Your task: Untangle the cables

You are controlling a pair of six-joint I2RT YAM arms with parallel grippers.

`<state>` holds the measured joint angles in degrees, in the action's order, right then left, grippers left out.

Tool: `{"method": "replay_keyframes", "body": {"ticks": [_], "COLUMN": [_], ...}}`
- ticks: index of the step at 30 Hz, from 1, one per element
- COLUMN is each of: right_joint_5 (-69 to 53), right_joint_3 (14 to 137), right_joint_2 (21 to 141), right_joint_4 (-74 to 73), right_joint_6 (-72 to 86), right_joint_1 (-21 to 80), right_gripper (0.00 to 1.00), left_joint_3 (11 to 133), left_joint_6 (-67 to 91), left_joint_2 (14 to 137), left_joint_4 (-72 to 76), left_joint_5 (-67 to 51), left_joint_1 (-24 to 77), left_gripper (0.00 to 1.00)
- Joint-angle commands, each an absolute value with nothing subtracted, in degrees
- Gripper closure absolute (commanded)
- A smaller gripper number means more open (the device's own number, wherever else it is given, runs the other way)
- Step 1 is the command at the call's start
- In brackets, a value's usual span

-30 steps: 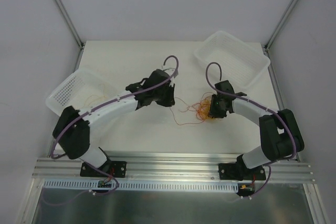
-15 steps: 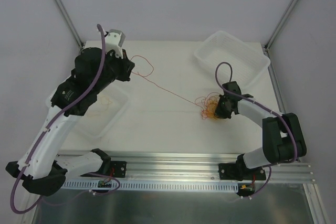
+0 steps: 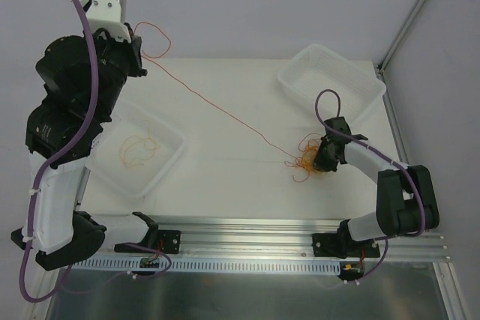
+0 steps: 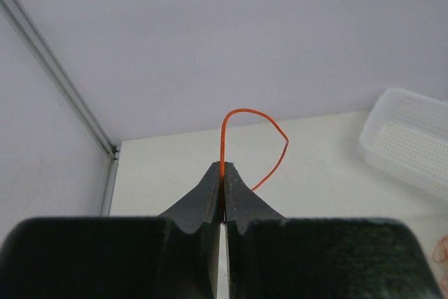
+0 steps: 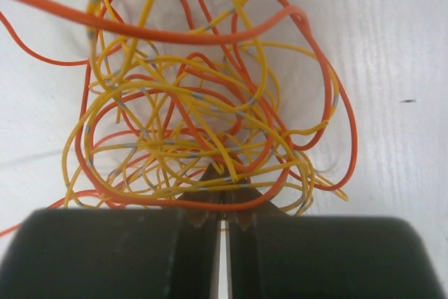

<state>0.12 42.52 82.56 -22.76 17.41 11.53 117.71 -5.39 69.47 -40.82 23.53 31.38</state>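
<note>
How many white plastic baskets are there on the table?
2. The left basket lies near the left edge, with a yellow-orange cable inside; the right basket lies at the far right corner.

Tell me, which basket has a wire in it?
The white basket on the left: yellow-orange cable loops lie inside it. The basket at the back right shows no wire.

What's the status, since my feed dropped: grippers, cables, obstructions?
Right gripper shut on yellow and red-orange wire tangle on white table. Left gripper raised, shut on thin red-orange wire strand stretched straight to tangle. Nothing seen blocking strand.
</note>
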Motion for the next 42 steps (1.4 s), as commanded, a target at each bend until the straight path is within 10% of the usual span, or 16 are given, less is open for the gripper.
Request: {"method": "replay_keyframes", "body": {"ticks": [1,17,33,42], "right_joint_5": [2.4,1.0,-4.3,-2.8], "right_joint_3": [42.5,40.6,45.7,46.6], "right_joint_2": [80.4,74.0,70.1,68.6], "right_joint_4": [-26.1,-27.8,-32.6,-34.4], "right_joint_6": [18.0,20.1,13.5,12.0], "right_joint_1": [9.9,-3.0,1.0,6.1], "right_gripper": [0.99,0.99,0.99,1.00], "left_joint_3": [125.1,134.5,90.6,79.3], "left_joint_6": [-11.9,-26.5,-0.6,6.0], "left_joint_2": [72.2,77.9,78.4,88.2], "left_joint_4": [-41.1,-29.4,-29.2,-27.9], "left_joint_5": [32.8,42.7,4.8,1.9], "left_joint_1": [30.5,27.8,27.8,27.8], "left_gripper": [1.00,1.00,0.99,0.72]}}
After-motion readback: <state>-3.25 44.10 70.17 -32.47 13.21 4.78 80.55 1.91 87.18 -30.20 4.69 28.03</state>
